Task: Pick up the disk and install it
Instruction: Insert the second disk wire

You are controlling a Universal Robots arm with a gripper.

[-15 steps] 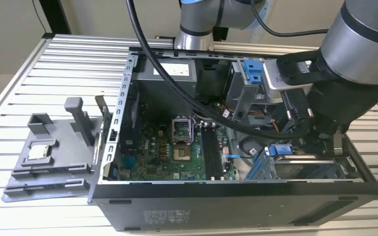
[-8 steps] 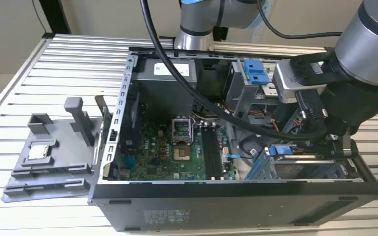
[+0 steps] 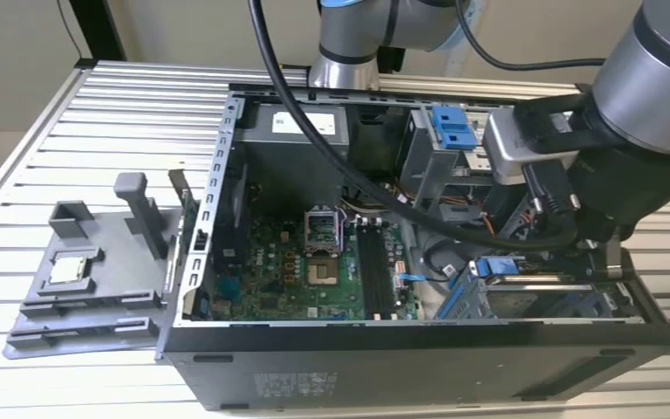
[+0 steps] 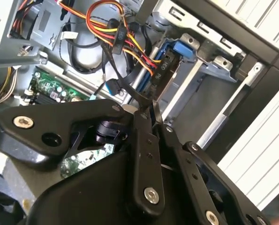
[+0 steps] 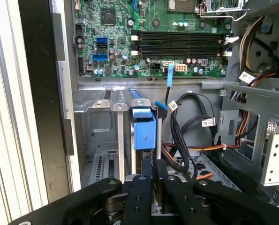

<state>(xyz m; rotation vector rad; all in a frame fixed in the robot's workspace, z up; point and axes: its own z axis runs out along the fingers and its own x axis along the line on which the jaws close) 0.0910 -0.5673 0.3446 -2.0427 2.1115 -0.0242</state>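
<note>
The disk (image 5: 144,131) stands on edge in the drive cage (image 5: 101,122) at the near corner of the open computer case (image 3: 428,349). Its blue plastic frame faces the camera in the first wrist view. In the exterior view its blue end (image 3: 495,267) shows at the case's right, just below the arm. My gripper (image 5: 153,169) is shut beside the disk, the black fingers (image 5: 138,187) pressed close together. The second wrist view shows the gripper (image 4: 149,111) beside the disk, with the blue frame (image 4: 182,48) running on into the metal bay.
Loose black, orange and yellow cables (image 5: 186,140) hang right beside the disk. The green motherboard (image 3: 311,262) covers part of the case floor. More blue tabs (image 3: 454,127) sit on an upper bay. A grey fixture (image 3: 91,279) with a small square chip lies on the slatted table (image 3: 32,131) at the exterior view's left.
</note>
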